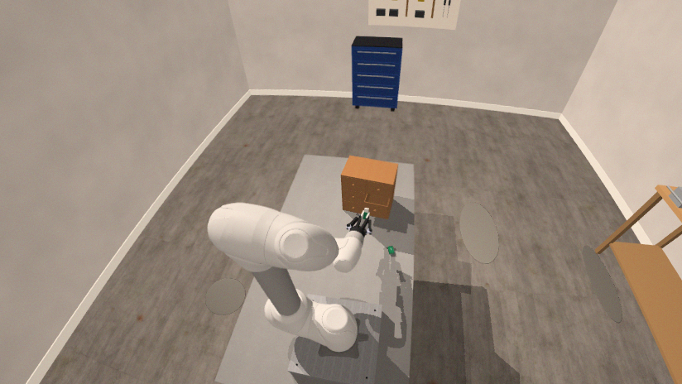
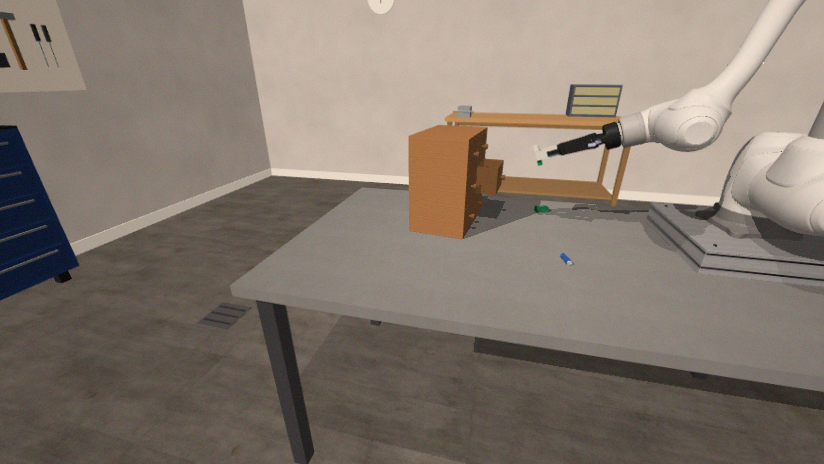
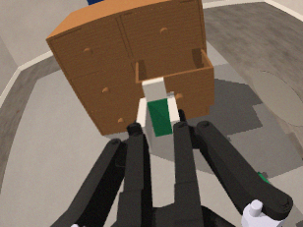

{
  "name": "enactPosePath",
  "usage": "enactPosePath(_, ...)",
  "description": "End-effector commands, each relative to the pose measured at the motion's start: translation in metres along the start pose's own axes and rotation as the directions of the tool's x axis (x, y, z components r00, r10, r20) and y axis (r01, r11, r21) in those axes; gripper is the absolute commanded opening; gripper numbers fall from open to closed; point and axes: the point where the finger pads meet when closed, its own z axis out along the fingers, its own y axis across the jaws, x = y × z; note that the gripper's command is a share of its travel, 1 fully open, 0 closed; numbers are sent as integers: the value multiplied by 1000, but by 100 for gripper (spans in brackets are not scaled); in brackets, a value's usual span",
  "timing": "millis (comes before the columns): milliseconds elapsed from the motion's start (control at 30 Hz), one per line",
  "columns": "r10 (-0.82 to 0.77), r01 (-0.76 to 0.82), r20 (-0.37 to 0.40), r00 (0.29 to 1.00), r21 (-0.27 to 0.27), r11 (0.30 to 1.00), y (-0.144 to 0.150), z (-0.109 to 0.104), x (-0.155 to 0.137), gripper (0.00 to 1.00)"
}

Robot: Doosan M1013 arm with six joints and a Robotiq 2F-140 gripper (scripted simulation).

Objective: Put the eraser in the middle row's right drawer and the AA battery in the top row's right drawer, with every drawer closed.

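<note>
The small chest [image 1: 369,170] [image 2: 438,178] [image 3: 98,68] stands upright. Its middle-row right drawer [image 1: 377,202] [image 2: 491,176] [image 3: 192,82] is pulled partly out and its visible inside is empty; the top right drawer [image 1: 381,188] [image 3: 167,35] looks shut. My gripper [image 1: 363,218] [image 2: 547,153] [image 3: 158,105] is shut on the eraser [image 1: 366,211] [image 2: 536,150] [image 3: 160,123], white with a green sleeve. It holds it above the table, in front of the chest and short of the open drawer. The blue AA battery [image 2: 565,258] lies on the table; I cannot make it out in the other views.
A small green object [image 1: 391,250] [image 2: 541,208] [image 3: 264,177] lies on the grey table [image 1: 305,190] [image 2: 357,259], in front of the chest and right of the gripper. A blue cabinet [image 1: 376,76] [image 2: 28,207] and a wooden bench [image 2: 518,119] stand beyond the table.
</note>
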Motion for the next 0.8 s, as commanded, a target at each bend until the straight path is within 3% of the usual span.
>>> enactPosePath(0,0,0,0,1000,0,1000,0,10,4,11)
enactPosePath(400,0,0,0,1000,0,1000,0,43,16,11)
enactPosePath(767,0,0,0,1000,0,1000,0,86,31,11)
